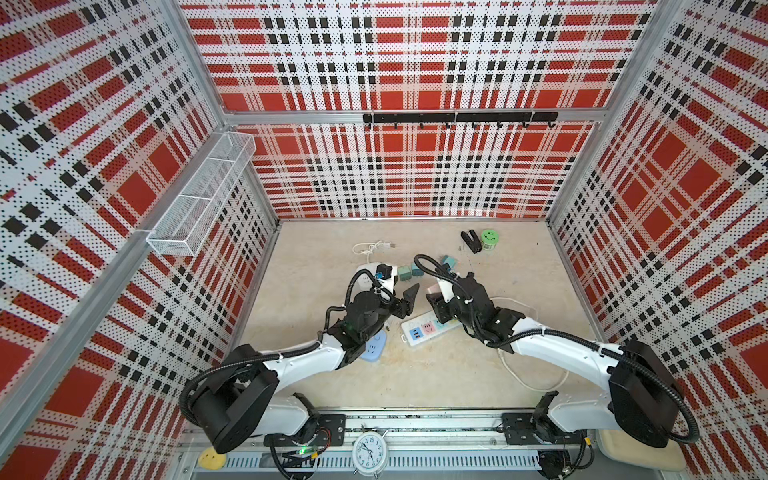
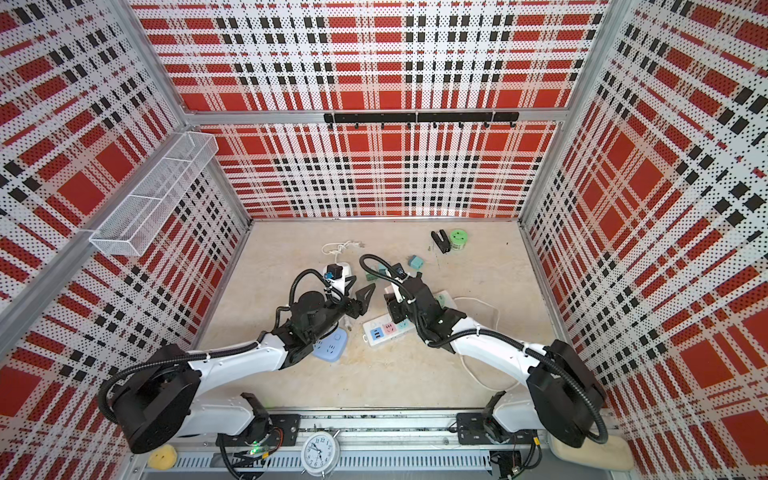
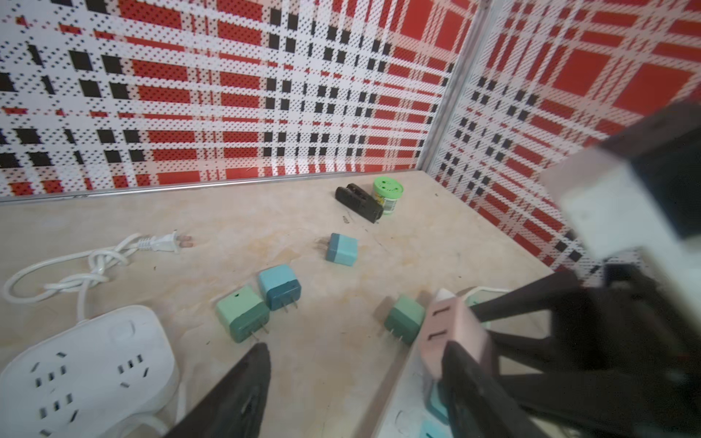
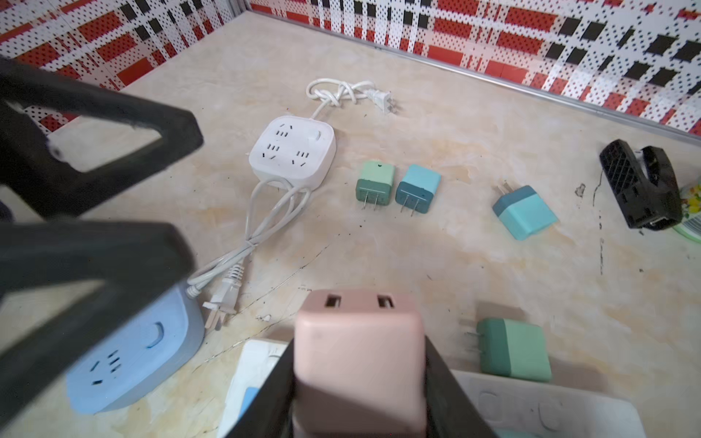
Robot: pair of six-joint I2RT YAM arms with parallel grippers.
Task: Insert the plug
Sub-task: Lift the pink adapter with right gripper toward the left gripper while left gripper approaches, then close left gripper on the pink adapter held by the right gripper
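The pink plug (image 4: 360, 360) hangs well above the white power strip (image 4: 550, 409), and my right gripper (image 4: 358, 379) is shut on its sides. The plug's two slots are visible to the wrist camera. In both top views the strip (image 1: 428, 328) (image 2: 386, 328) lies mid-table with coloured sockets, and my right gripper (image 1: 434, 297) hovers over its far end. My left gripper (image 3: 356, 364) is open with bare table between its fingers. One of its fingers (image 3: 466, 379) is right beside the pink plug (image 3: 455, 326); whether they touch I cannot tell. The plug's prongs are hidden.
A white square socket block (image 4: 292, 151) with a knotted cord sits far left, and a blue socket block (image 4: 132, 352) lies under the left arm. Several green and teal plugs (image 3: 242, 314) (image 3: 280, 286) (image 3: 341, 248) (image 3: 404, 318) are scattered about. A black clip (image 3: 358, 201) and a green jar (image 3: 387, 193) stand at the back.
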